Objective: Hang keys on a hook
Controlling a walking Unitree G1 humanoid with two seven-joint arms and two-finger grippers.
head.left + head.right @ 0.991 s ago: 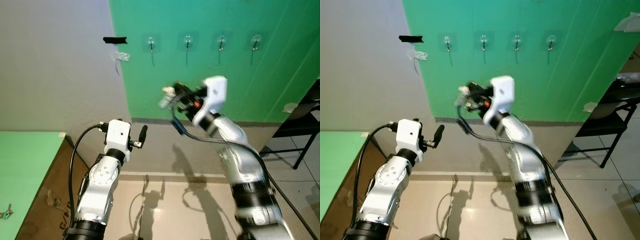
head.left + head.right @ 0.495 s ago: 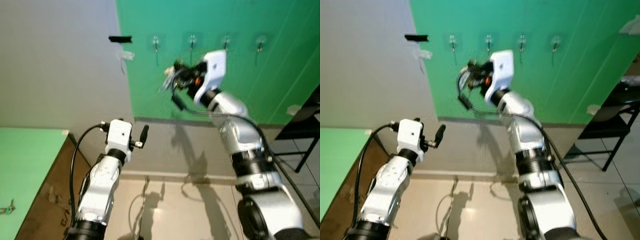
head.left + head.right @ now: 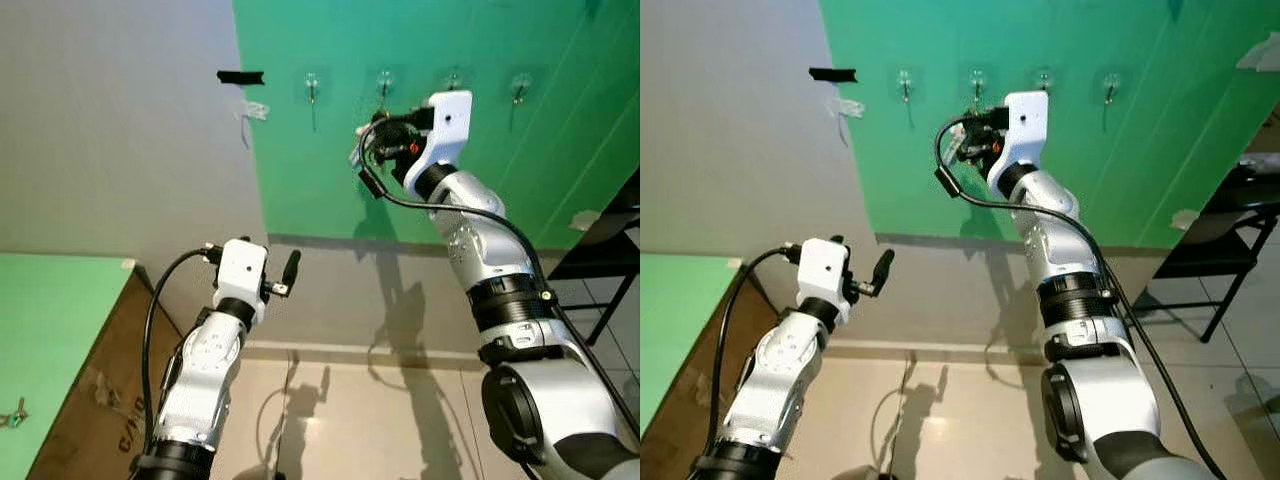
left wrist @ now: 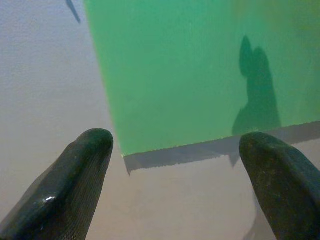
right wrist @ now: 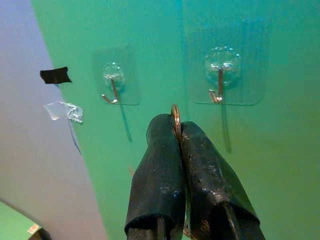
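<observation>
green wall point(image 5: 150, 30) stood close before me, with a row of clear adhesive pads each carrying a small metal hook. my right fingers point(image 5: 178, 131) were pressed together on the thin brass key ring point(image 5: 175, 116), whose loop poked up past the tips, just below and beside the second hook point(image 5: 219, 85) in the row. the keys themselves hung under the fingers, mostly hidden; in the head view i could make out a pale bunch point(image 3: 362, 150) at the tips.

to do this step well, i judged the ring's open loop needed to rise above the hook's upturned tip, move in toward the wall, then sink so the wire threaded through before i let go. the loop was narrow, so the approach wanted to be slow and square to the wall.

my right arm was stretched up and forward, wrist raised to hook height. my left fingers point(image 3: 289, 272) were apart, holding nothing, forearm bent low near the green worktop point(image 3: 40, 330).
</observation>
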